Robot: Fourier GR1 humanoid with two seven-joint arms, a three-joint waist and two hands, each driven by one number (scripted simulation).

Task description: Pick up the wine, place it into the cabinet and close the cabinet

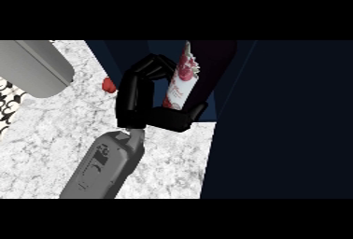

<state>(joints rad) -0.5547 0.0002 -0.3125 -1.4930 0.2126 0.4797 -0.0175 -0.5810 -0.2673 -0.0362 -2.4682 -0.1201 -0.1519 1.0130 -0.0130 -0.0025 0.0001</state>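
My left hand (134, 98) is raised over the counter and shut on the wine bottle (180, 79), which has a white label with red fruit on it. The fingers curl over the bottle's far side and the thumb wraps its near side. The bottle leans slightly, with its upper end toward the top of the view. It is held at the open front of the dark blue cabinet (289, 116), whose panel fills the right half of the view. The bottle's lower end is hidden by the hand. My right hand does not show.
The white speckled counter (48, 154) spreads out at the left below the forearm. A small red object (108, 85) lies just left of the hand. A large grey rounded body (34, 65) fills the upper left corner, with a black-and-white patterned surface (8, 107) below it.
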